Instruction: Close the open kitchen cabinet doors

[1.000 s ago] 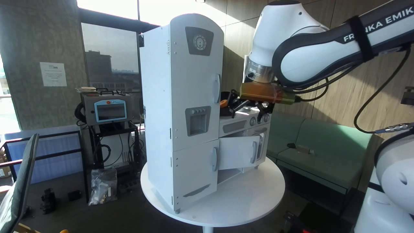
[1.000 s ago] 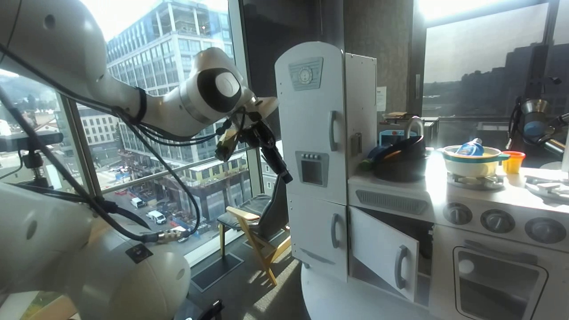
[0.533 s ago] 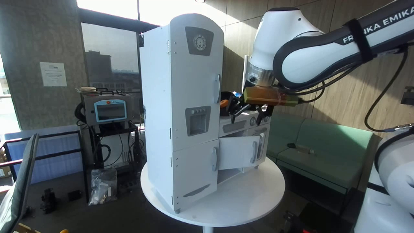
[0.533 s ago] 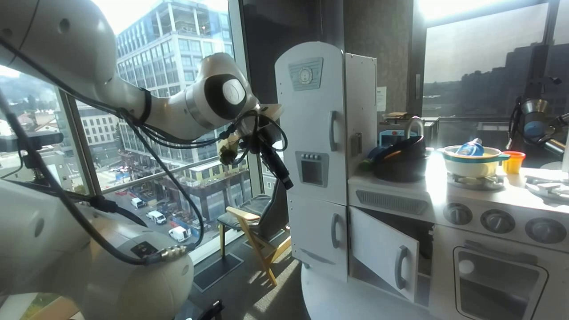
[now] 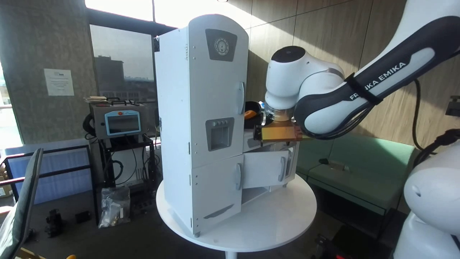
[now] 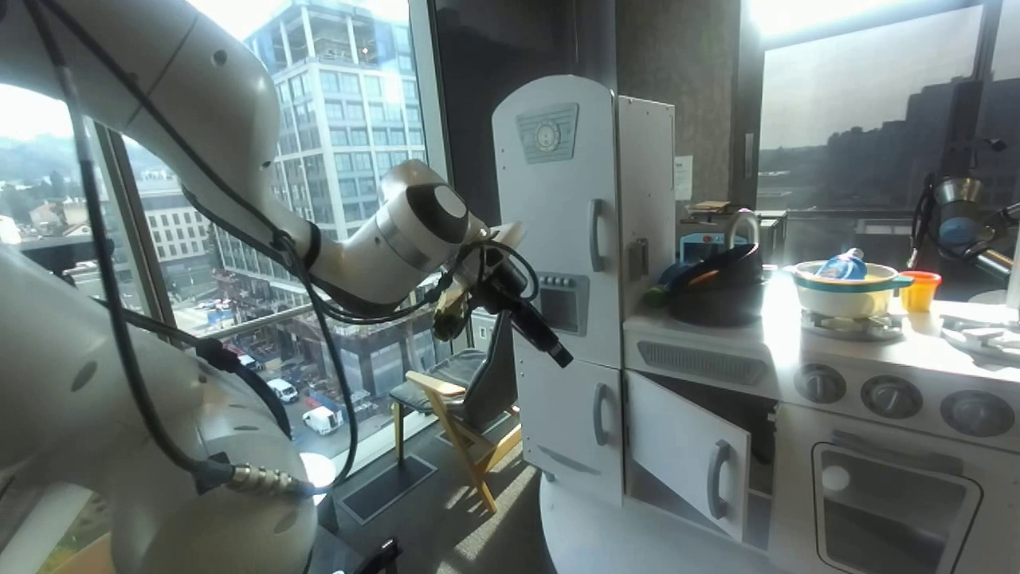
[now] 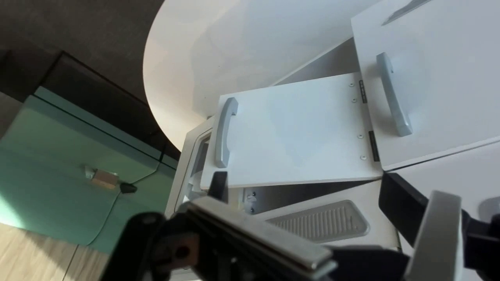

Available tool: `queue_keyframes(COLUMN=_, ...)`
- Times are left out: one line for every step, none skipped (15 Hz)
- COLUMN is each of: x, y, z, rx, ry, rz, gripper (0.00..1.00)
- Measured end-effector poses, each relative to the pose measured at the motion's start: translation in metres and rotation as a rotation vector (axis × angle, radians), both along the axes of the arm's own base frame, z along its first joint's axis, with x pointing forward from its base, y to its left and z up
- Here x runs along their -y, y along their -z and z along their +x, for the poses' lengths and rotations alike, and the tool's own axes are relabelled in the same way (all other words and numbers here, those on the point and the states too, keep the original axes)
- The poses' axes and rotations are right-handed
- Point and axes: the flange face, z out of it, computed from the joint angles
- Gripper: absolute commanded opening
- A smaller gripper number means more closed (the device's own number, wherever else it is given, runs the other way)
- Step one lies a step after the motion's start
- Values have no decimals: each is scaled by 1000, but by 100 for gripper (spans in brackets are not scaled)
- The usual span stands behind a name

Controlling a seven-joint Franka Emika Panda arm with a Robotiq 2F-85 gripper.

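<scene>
The white cabinet door point(image 5: 264, 171) of the toy kitchen stands partly open. It is hinged next to the fridge tower and has a grey handle point(image 5: 282, 169). The door point(image 6: 685, 454) and the dark gap behind it also show in the exterior view. In the wrist view the door point(image 7: 293, 132) fills the middle, with its handle point(image 7: 226, 132) at the left. My gripper point(image 7: 310, 195) is open and empty, its two fingers wide apart near the door's top edge. In the exterior views the gripper point(image 6: 558, 355) is in front of the kitchen, above door height; contact is not visible.
The fridge tower point(image 5: 217, 90) stands beside the door, its own doors shut. A black pan point(image 6: 709, 291), a pot point(image 6: 849, 295) and an orange cup point(image 6: 920, 291) stand on the countertop. The kitchen stands on a round white table point(image 5: 230, 242). A green bench point(image 5: 355, 180) is behind.
The arm has come down and the gripper has moved lower, toward the open door. The gripper stays open. The door has not moved.
</scene>
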Motion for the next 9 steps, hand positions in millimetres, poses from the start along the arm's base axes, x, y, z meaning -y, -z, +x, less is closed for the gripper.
queue_keyframes(x=13, y=13, z=3, rx=-18, ry=35, rz=-29, gripper=100)
queue_keyframes(x=24, y=25, z=4, rx=-35, ry=63, rz=-52, gripper=100)
queue_keyframes(x=34, y=37, z=5, rx=-56, ry=84, rz=-68, gripper=100)
queue_keyframes(x=42, y=47, z=6, rx=-78, ry=96, rz=-76, gripper=100)
queue_keyframes(x=48, y=57, z=7, rx=-95, ry=103, rz=-81, gripper=100)
queue_keyframes(x=53, y=67, z=9, rx=-104, ry=106, rz=-86, gripper=100)
queue_keyframes(x=58, y=77, z=11, rx=-106, ry=109, rz=-96, gripper=100)
queue_keyframes(x=60, y=86, z=14, rx=-96, ry=113, rz=-104, gripper=100)
queue_keyframes(x=62, y=93, z=17, rx=-79, ry=119, rz=-112, gripper=100)
